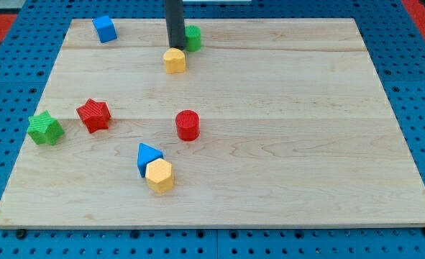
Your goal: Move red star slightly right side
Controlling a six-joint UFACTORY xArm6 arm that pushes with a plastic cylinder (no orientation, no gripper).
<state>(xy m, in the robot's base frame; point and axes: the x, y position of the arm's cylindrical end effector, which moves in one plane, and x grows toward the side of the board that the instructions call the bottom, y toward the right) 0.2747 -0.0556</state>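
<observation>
The red star lies on the wooden board at the view's left, just right of a green star. My tip is near the view's top, far up and to the right of the red star. The tip stands right behind a yellow block and beside a green block, which the rod partly hides.
A red cylinder stands near the middle. A blue triangle touches a yellow hexagon at the lower left. A blue cube sits at the top left. Blue pegboard surrounds the board.
</observation>
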